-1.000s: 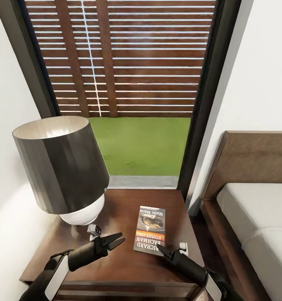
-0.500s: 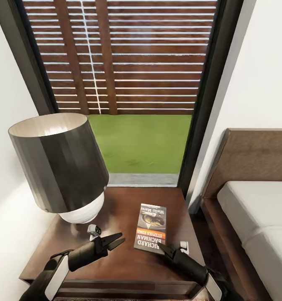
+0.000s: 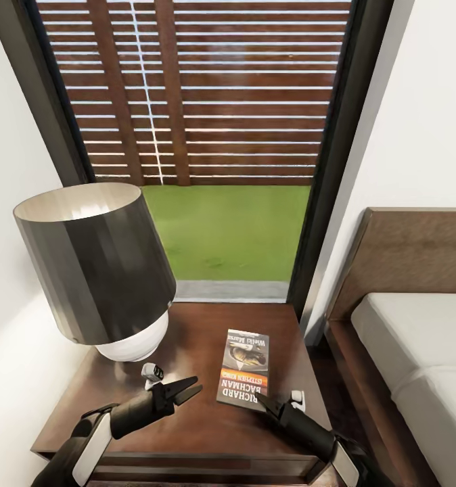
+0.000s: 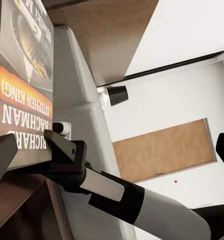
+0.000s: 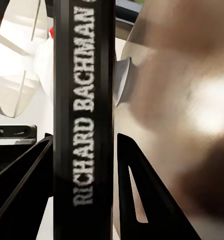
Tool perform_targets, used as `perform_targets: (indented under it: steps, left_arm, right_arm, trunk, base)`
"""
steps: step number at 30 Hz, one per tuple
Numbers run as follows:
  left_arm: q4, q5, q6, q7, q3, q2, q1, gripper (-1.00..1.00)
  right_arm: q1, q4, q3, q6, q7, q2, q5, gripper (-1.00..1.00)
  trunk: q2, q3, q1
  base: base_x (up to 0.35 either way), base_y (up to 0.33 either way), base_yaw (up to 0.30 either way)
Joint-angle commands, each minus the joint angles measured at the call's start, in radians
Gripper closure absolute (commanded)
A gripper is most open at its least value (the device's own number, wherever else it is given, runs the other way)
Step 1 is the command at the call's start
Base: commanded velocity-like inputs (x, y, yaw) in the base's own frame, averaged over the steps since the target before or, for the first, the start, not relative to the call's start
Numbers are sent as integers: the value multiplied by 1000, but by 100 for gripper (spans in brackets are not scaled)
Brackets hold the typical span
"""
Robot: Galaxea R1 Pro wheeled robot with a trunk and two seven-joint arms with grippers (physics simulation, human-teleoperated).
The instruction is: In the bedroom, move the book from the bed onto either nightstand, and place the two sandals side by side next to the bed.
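Book [image 3: 243, 370] held above nightstand near front right corner. Right claw [image 3: 263, 404] straddling spine end, fingers closed on book, holding it. Left claw [image 3: 187, 389] hovering open beside. Lamp [image 3: 96, 267] crowding back left corner. Bed [image 3: 417, 352] sitting right.

Bedroom, bed [image 3: 417, 352], nightstand [image 3: 187, 419] with lamp [image 3: 96, 264], window [image 3: 214, 135]

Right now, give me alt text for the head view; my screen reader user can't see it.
The book is held above the dark nightstand, with the right gripper at its near edge and the left gripper open beside it. A grey-shaded lamp stands at left; the bed lies at right.
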Motion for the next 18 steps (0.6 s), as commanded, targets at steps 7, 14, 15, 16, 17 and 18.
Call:
perform_targets:
  steps: [7,14,15,16,17,18]
  left_arm:
    - [0,7,8,0,-3,1,-1,-100]
    - [0,8,9,0,-3,1,-1,-100]
    - [0,8,9,0,-3,1,-1,-100]
    - [0,8,9,0,-3,1,-1,-100]
    - [0,8,9,0,-3,1,-1,-100]
    - [0,8,9,0,-3,1,-1,-100]
  right_arm:
    - [0,10,6,1,-32,0,6,-100]
    - [0,10,6,1,-32,0,6,-100]
    - [0,10,6,1,-32,0,6,-100]
    - [0,10,6,1,-32,0,6,-100]
    - [0,10,6,1,-32,0,6,-100]
    - [0,10,6,1,-32,0,6,-100]
  trunk:
    - [0,-1,0]
    - [0,-1,0]
    - [0,-1,0]
    - [0,-1,0]
    - [0,-1,0]
    - [0,-1,0]
  base:
    - [0,0,0]
    - [0,0,0]
    - [0,0,0]
    - [0,0,0]
    - [0,0,0]
    - [0,0,0]
